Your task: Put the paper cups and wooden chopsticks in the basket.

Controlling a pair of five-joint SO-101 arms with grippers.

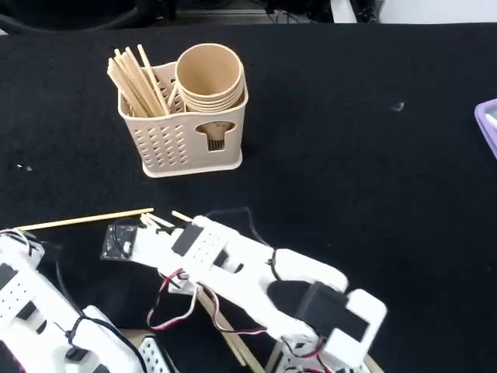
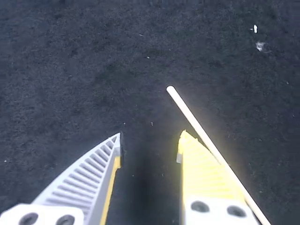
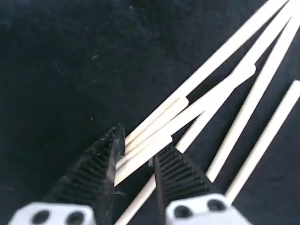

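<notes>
A beige slotted basket point(image 1: 182, 144) stands at the back left of the black table. It holds a stack of paper cups point(image 1: 210, 74) and several wooden chopsticks point(image 1: 136, 81). My right gripper point(image 3: 138, 140) is low over a loose bundle of chopsticks point(image 3: 220, 89) near the front, shut and holding none of them; they still lie on the cloth. One single chopstick point(image 1: 85, 219) lies to the left. Its end point(image 2: 197, 124) runs just outside the yellow finger point(image 2: 201, 173) of my open left gripper point(image 2: 150, 140), which has nothing between its fingers.
A purple object point(image 1: 488, 124) pokes in at the right edge. Both arms' bodies crowd the front of the table, the right one point(image 1: 256, 280) stretching diagonally toward the left. The black cloth point(image 1: 365, 179) to the right of the basket is bare.
</notes>
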